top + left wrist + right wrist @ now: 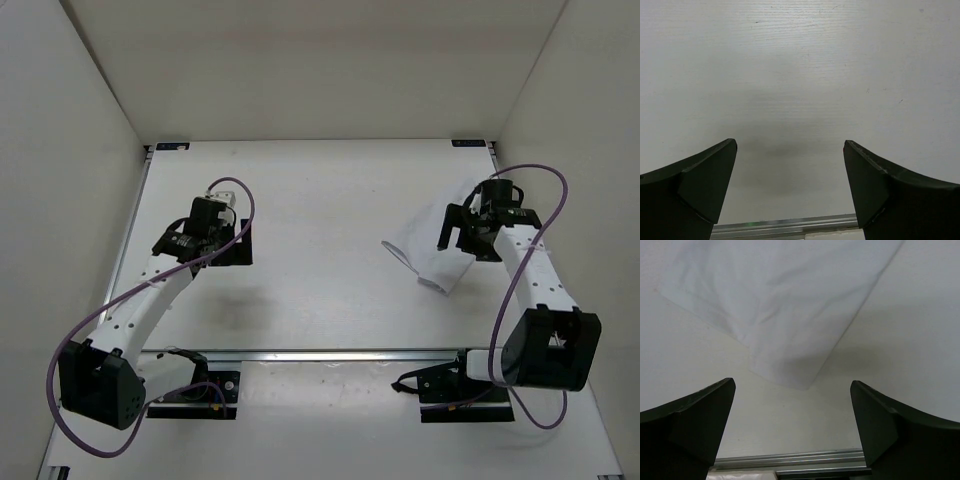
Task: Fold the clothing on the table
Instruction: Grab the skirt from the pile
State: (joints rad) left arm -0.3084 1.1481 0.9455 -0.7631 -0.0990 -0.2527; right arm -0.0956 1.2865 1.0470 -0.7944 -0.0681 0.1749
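The clothing (pixel 432 266) is a small white fabric piece lying on the right side of the table (pixel 330 200). My right gripper (pixel 468 240) hovers over its right part, open and holding nothing. In the right wrist view the clothing (pixel 785 305) fills the upper left, with a corner pointing toward the gap of the right gripper (pixel 792 384); the fingers do not touch it. My left gripper (pixel 215 252) hangs over bare table at the left, far from the fabric. In the left wrist view the left gripper (pixel 790 143) is open with only tabletop (pixel 800 60) between its fingers.
A metal rail (pixel 330 354) crosses the table's near side in front of the arm bases; the rail (pixel 785 225) also shows low in both wrist views, as here (pixel 790 458). White walls enclose the table on the left, right and back.
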